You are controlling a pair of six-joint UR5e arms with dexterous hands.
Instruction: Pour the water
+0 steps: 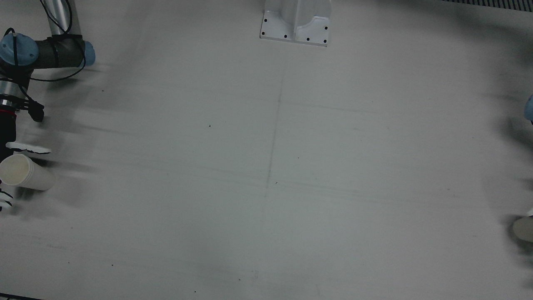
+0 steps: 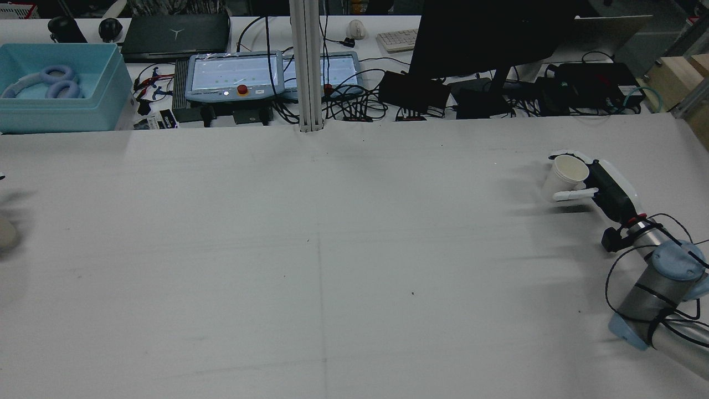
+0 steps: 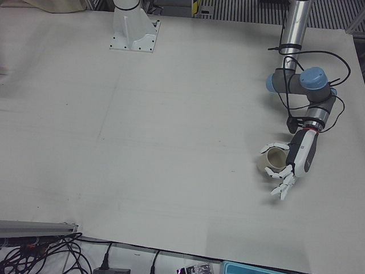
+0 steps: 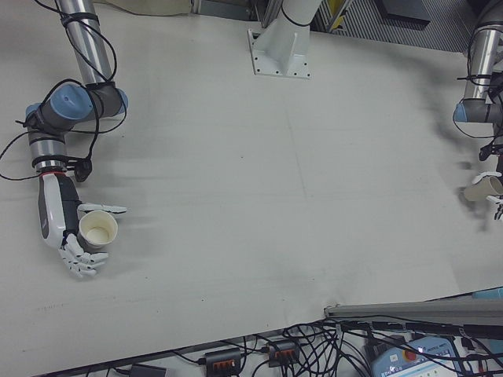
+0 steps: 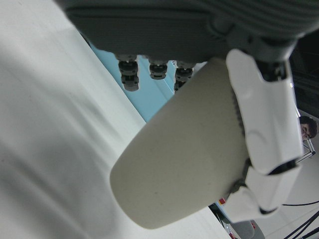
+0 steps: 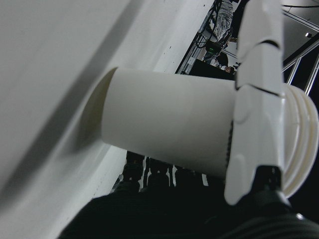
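Note:
A white paper cup (image 4: 98,229) stands upright on the table inside my right hand (image 4: 64,224). The thumb (image 4: 108,209) reaches past one side of it and the fingers (image 4: 83,264) bend around the other side. This cup also shows in the rear view (image 2: 565,173), the front view (image 1: 26,171) and the right hand view (image 6: 164,129). A beige cup (image 3: 274,160) stands the same way inside my left hand (image 3: 295,162), with the thumb (image 5: 264,124) against its wall and the fingers (image 3: 283,186) bent around it.
The cups stand near opposite side edges of the grey table (image 1: 266,166). A white pedestal base (image 1: 296,26) is bolted at the robot's side. Across the table, along its operators' edge, are a blue bin (image 2: 61,88), teach pendants (image 2: 232,75) and cables.

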